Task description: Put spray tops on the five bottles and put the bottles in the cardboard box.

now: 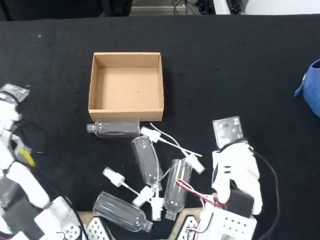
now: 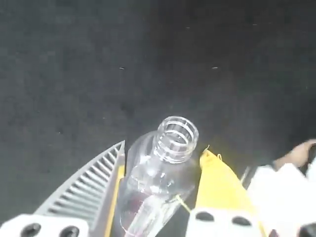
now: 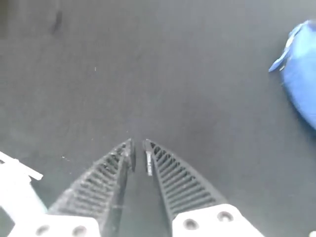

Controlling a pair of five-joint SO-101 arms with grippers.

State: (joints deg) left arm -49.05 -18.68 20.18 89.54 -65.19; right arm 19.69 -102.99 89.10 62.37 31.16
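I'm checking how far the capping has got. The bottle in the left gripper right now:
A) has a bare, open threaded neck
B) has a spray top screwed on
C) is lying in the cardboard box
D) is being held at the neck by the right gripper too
A: the left wrist view shows the bottle clamped in the left gripper, its threaded neck bare and open over the black table.

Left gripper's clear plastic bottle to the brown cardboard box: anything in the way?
Nothing visible: the clear plastic bottle sits in the left gripper; brown cardboard box is open, empty; only black table lies between.
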